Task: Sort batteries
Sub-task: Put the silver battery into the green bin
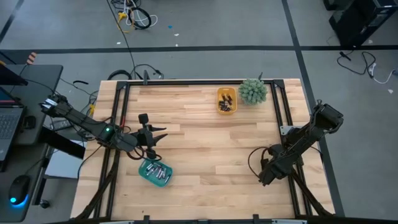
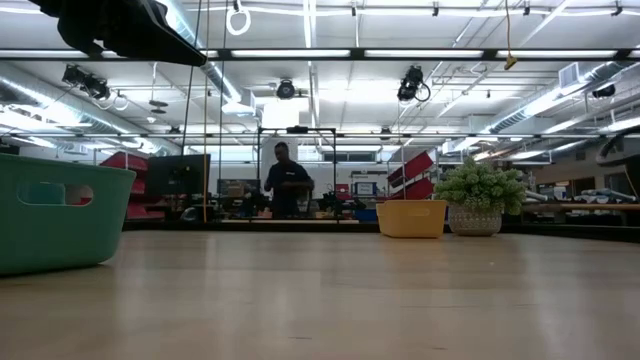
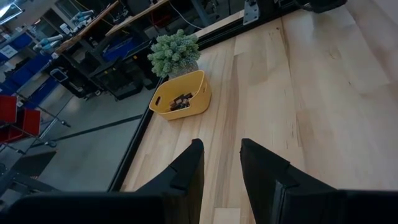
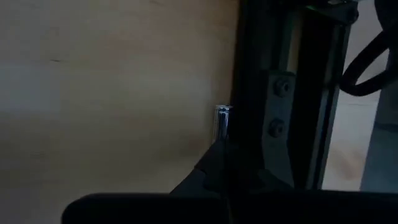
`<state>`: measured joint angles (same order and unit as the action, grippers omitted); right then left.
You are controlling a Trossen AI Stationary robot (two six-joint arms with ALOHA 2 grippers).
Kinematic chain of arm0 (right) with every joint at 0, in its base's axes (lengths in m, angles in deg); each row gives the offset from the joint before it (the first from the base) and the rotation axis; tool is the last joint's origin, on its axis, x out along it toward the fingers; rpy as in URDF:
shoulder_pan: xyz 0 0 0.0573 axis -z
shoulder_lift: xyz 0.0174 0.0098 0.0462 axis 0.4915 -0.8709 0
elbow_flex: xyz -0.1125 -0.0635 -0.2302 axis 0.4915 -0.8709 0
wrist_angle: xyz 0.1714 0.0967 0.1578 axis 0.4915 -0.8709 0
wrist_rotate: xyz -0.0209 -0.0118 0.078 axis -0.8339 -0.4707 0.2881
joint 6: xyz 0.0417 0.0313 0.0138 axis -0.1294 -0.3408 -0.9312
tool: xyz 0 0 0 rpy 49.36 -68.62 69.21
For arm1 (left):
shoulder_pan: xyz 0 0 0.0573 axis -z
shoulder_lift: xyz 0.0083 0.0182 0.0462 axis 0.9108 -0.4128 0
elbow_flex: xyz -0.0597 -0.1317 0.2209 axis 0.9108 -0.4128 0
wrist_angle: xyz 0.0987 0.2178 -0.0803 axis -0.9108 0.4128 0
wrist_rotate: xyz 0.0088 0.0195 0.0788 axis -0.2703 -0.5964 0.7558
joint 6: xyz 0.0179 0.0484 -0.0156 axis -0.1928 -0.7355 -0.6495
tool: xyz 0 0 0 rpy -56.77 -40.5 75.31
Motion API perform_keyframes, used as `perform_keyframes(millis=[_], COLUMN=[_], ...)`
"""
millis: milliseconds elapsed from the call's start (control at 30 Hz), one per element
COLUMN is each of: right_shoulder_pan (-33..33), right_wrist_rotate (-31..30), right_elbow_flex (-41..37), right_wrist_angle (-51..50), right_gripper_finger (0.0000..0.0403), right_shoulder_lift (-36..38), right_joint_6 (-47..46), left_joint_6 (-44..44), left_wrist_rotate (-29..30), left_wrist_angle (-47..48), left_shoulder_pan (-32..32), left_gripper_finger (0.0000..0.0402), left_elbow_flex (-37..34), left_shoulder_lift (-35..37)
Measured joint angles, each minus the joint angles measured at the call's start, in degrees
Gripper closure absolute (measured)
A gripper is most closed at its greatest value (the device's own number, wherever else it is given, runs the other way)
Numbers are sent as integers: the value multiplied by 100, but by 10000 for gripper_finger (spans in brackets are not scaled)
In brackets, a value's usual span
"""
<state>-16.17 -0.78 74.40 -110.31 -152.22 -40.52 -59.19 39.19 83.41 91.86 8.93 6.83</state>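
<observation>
A silvery battery (image 4: 222, 122) lies on the wood right beside the black frame rail (image 4: 252, 93) at the table's right. My right gripper (image 4: 219, 148) (image 1: 264, 179) points down at it, shut, its tips at the battery's end. My left gripper (image 3: 221, 149) (image 1: 160, 135) hangs open and holds nothing, above the table's left part, just beyond the teal tray (image 1: 155, 172), which holds several silvery batteries. The yellow tray (image 1: 226, 101) at the far edge holds several dark batteries. My right gripper's shut fingertips (image 4: 214, 152) stand at one end of the silvery battery (image 4: 222, 135), coming from above at a slant. The battery lies flat on the table along the rail. I cannot tell whether the tips touch it.
A small potted plant (image 1: 252, 91) stands next to the yellow tray at the far right. Black frame rails (image 1: 283, 124) run along the table's left and right sides. A person (image 2: 288, 185) stands in the room far behind the table.
</observation>
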Motion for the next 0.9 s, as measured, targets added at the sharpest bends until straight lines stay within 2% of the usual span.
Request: perform_keyframes(millis=[100, 167, 400, 500, 567, 633, 700, 800, 900], right_shoulder_pan=[47, 71, 102, 108, 108, 106, 57, -25, -91], right_wrist_rotate=[-776, -1055, -1056, -1414, -2007, -2306, -2324, -2120, -886], right_elbow_flex=[454, 633, 1003, 993, 998, 1001, 1104, 1434, 1777], right_wrist_angle=[-78, -520, -952, -637, 65, 680, 1116, 1315, 1984], right_gripper_finger=[403, 403, 403, 403, 403, 402, 400, 398, 401], right_shoulder_lift=[-49, 3, 1, 1, 6, 29, 62, 275, 389], right_joint_6=[-11, -23, 42, 723, 1563, 2749, 3693, 4575, 4658], left_joint_6=[0, 0, -302, -347, -356, -378, -429, -431, -427], left_wrist_rotate=[-1, -2, -1, -2, -2, -2, -2, -2, -2], left_wrist_angle=[-6, -9, -269, -338, -338, -346, -346, -359, -366], left_shoulder_pan=[0, 1, -9, -30, -35, -36, -36, -36, -36], left_gripper_finger=[298, 298, 298, 298, 298, 298, 298, 298, 298], left_elbow_flex=[0, 0, -2, -2, -2, -2, -2, -2, -2], left_shoulder_lift=[0, 0, -52, -68, -72, -72, -72, -72, -72])
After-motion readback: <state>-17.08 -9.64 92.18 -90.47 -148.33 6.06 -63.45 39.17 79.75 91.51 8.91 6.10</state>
